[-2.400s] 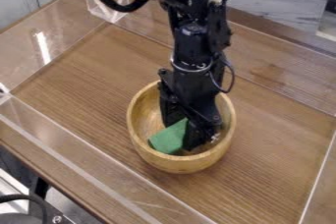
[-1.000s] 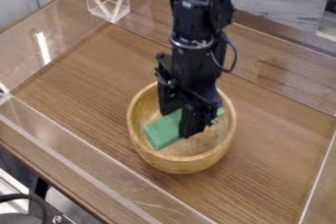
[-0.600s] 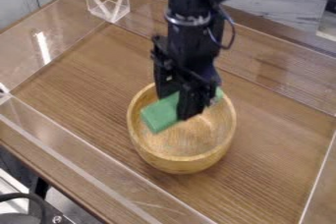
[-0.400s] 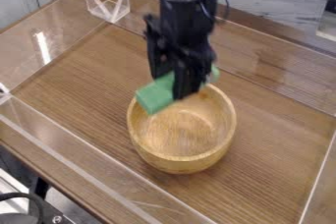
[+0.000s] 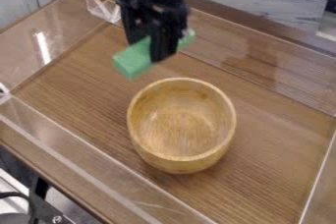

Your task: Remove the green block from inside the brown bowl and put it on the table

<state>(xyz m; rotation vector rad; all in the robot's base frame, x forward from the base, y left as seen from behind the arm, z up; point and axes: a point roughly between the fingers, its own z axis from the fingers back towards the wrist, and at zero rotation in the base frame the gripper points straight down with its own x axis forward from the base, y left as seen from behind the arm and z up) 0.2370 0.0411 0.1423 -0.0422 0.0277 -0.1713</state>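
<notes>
The green block (image 5: 133, 60) hangs in the air above the table (image 5: 79, 85), up and to the left of the brown bowl (image 5: 183, 125). My black gripper (image 5: 160, 49) comes down from the top of the camera view and is shut on the green block, which sticks out to the left and lower side of the fingers. The bowl sits on the table with nothing inside it. The block's right end shows as a sliver past the fingers.
Clear plastic walls (image 5: 39, 41) border the tabletop on the left, back and front. A small clear stand (image 5: 98, 7) sits at the back left behind my arm. A grey surface lies beyond the back wall.
My gripper has lifted the green block out of the bowl and carried it up and to the left. The bowl has stayed in place and now holds nothing.
</notes>
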